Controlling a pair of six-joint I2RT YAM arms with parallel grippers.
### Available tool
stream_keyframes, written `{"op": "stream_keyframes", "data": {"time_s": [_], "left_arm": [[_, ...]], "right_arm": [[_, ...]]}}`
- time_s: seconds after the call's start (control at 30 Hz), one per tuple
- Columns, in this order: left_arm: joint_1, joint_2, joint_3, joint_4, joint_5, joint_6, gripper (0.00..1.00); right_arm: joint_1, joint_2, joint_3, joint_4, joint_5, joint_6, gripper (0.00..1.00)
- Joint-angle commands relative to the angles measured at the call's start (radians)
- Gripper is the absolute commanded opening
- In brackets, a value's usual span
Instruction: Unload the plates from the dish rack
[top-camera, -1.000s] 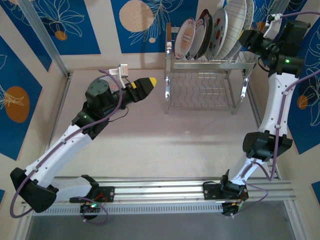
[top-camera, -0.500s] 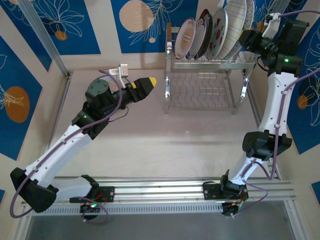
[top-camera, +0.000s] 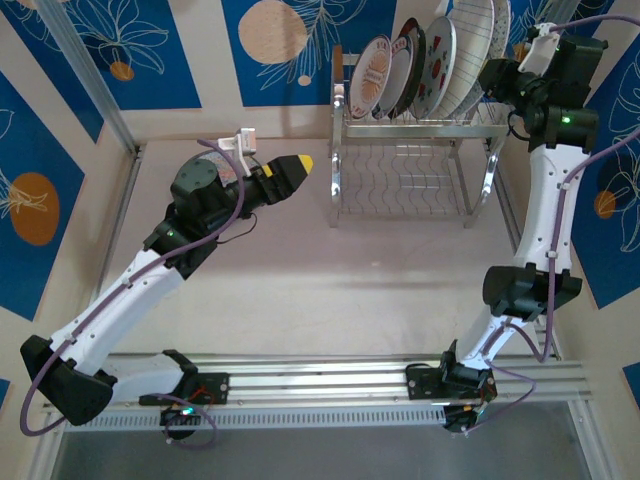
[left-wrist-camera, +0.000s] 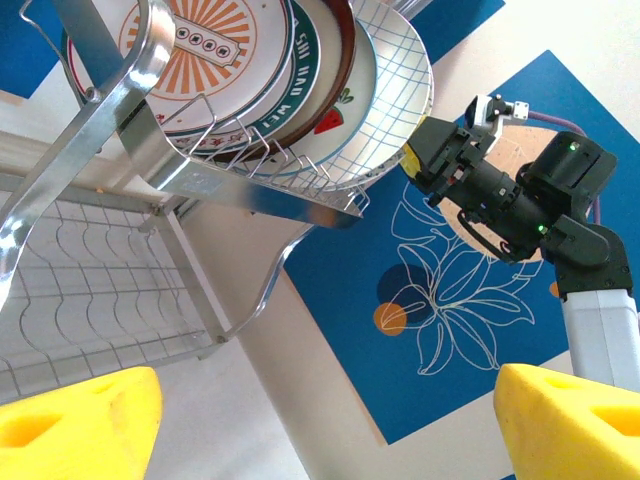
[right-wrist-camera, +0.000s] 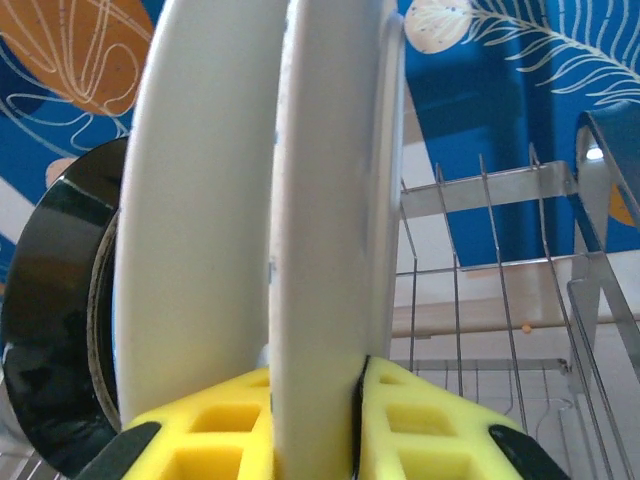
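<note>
Right gripper (right-wrist-camera: 318, 405) pinches the rim of the speckled white round plate (top-camera: 478, 45), standing rightmost in the shiny chrome wire dish rack (top-camera: 400, 180). Left gripper (top-camera: 300, 164) hangs wide open nearby. Lifted crookedly, the plate could snag neighbouring plates (top-camera: 438, 55) or slip free.

The dish rack (top-camera: 410, 150) is standing at the far side of the desk (top-camera: 300, 290), right of the middle. The plates (top-camera: 420, 65) are standing on edge in its upper tier, side by side in a row running left to right, above the lower shelf (top-camera: 400, 185). The right fingers (right-wrist-camera: 425, 420) are sitting at the row's right end, one against each face of the rightmost plate (right-wrist-camera: 325, 230), with the next plate (right-wrist-camera: 200, 220) just beside it on the left. The left fingers (top-camera: 298, 163) are hanging over the desk to the left of the rack, apart from it and from each other.
</note>
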Motion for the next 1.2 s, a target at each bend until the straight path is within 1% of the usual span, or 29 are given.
{"op": "stream_keyframes", "data": {"time_s": [0.0,0.23,0.43,0.63,0.83,1.17], "left_arm": [[-0.01,-0.016,0.005,0.042,0.006,-0.01,0.86],[-0.01,-0.011,0.008,0.05,0.005,-0.013,0.86],[-0.012,-0.011,0.033,0.055,0.007,-0.004,0.86],[-0.012,-0.002,0.1,0.045,0.001,0.013,0.86],[-0.012,0.016,0.147,0.048,0.006,0.012,0.86],[-0.013,0.017,0.154,0.053,0.009,0.009,0.86]], "right_arm": [[0.031,0.006,0.029,-0.036,0.078,0.029,0.1],[0.094,-0.014,0.03,-0.047,0.221,0.042,0.0],[0.124,-0.031,0.035,-0.038,0.302,0.043,0.0],[0.147,-0.043,0.07,-0.044,0.383,0.03,0.0],[0.154,-0.046,0.116,-0.061,0.419,0.017,0.0],[0.154,-0.058,0.179,-0.084,0.459,0.013,0.0]]}}
